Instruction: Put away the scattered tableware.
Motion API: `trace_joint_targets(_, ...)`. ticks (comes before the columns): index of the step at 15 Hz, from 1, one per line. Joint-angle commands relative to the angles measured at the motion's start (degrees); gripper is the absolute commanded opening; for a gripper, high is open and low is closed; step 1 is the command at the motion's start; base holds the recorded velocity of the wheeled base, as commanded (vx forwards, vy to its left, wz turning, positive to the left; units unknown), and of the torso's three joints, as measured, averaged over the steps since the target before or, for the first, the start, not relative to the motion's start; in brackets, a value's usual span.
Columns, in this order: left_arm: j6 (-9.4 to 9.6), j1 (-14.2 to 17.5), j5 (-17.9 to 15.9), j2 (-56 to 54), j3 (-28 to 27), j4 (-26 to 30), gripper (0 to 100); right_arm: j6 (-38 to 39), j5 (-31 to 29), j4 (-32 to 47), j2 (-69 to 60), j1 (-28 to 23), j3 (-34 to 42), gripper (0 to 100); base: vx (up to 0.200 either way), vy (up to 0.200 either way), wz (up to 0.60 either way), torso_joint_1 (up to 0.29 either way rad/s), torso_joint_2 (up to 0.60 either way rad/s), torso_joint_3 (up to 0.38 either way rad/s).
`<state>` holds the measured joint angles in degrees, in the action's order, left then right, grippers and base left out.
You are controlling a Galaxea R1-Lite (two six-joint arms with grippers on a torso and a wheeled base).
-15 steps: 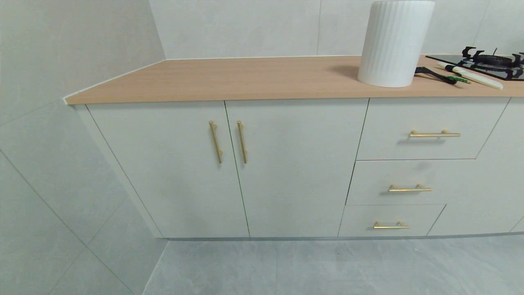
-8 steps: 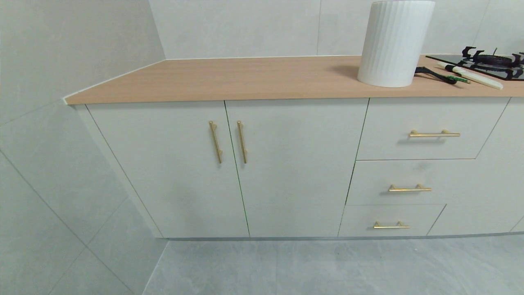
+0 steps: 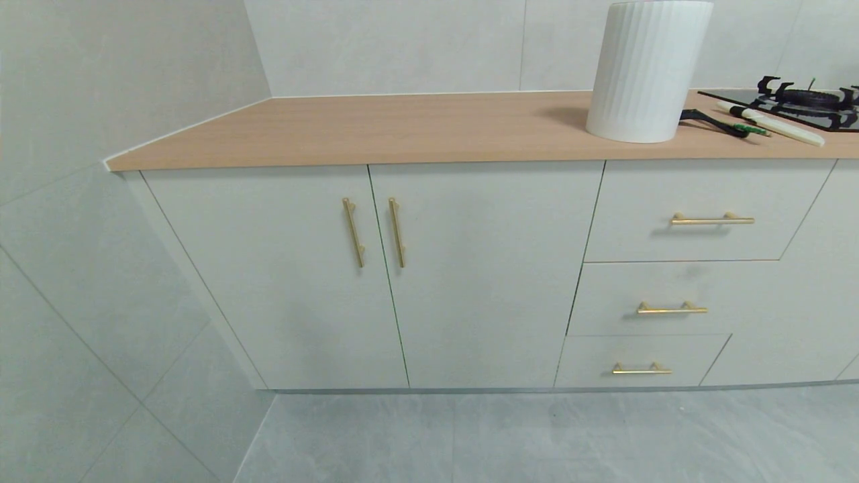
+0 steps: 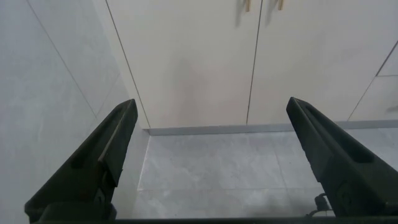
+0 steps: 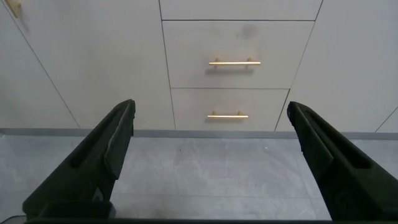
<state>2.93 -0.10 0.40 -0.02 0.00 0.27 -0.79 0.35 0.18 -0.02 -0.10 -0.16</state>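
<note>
On the wooden countertop [image 3: 402,127] stands a tall white ribbed holder [image 3: 647,70] at the right. Just right of it lie a black-handled utensil [image 3: 715,123] and a white utensil with a black band [image 3: 772,125]. My left gripper [image 4: 211,109] hangs low, open and empty, facing the floor and the base of the cabinet doors [image 4: 186,56]. My right gripper [image 5: 210,109] is also open and empty, low in front of the lower drawers [image 5: 233,56].
A black gas hob [image 3: 802,100] sits at the counter's far right. Below are two cabinet doors with gold handles [image 3: 376,231] and three drawers [image 3: 711,219]. A tiled wall [image 3: 100,87] closes the left side. Grey floor [image 3: 537,436] lies in front.
</note>
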Motion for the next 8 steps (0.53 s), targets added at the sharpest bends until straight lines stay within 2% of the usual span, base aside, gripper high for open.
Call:
trace_joint_targets(1, -0.29, 0.01, 0.04, 0.02, 0.00, -0.09, 100, -0.09, 0.00, -0.01, 0.11, 0.01, 0.07, 100, 0.000, 0.000, 0.00, 0.000, 0.00, 0.000)
trace_joint_targets(2, -0.55, 0.01, 0.13, 0.02, 0.00, -0.09, 100, 0.09, 0.00, -0.01, 0.11, 0.01, 0.07, 100, 0.000, 0.000, 0.00, 0.000, 0.00, 0.000)
trace_joint_targets(4, -3.01, 0.01, 0.21, 0.02, 0.00, -0.27, 100, 0.00, 0.00, -0.01, 0.11, 0.01, 0.07, 100, 0.000, 0.000, 0.00, 0.000, 0.00, 0.000)
trace_joint_targets(8, -3.19, 0.01, 0.21, 0.02, 0.00, -0.27, 100, 0.00, 0.00, -0.01, 0.11, 0.01, 0.07, 100, 0.000, 0.000, 0.00, 0.000, 0.00, 0.000)
